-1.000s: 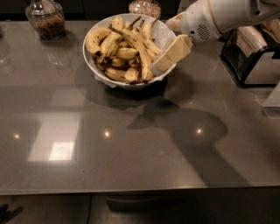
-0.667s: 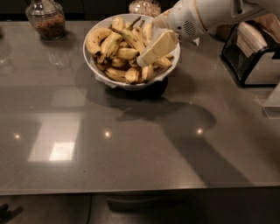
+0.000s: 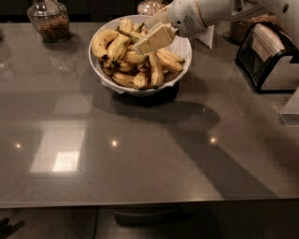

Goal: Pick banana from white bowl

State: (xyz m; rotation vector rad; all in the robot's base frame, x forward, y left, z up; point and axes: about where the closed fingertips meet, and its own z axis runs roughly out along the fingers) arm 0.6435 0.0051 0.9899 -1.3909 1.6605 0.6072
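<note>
The white bowl (image 3: 183, 47) stands at the back middle of the grey table, heaped with yellow bananas. A long, slender banana (image 3: 156, 70) with dark streaks lies near the front right of the pile, pointing toward the front rim. Plumper bananas (image 3: 103, 43) fill the left side. My gripper (image 3: 150, 40), cream-coloured, reaches in from the upper right on a white arm (image 3: 201, 14). It hangs just over the middle of the pile and hides the bananas under it. I cannot tell whether it touches any banana.
A glass jar (image 3: 49, 19) with brown contents stands at the back left, and another jar (image 3: 150, 6) stands behind the bowl. A black-and-white appliance (image 3: 270, 58) and a wicker basket (image 3: 243, 29) are at the right. The table's front edge runs along the bottom.
My gripper has moved left and farther back, from the bowl's right rim to over the middle of the banana pile. The bowl and bananas have not visibly moved.
</note>
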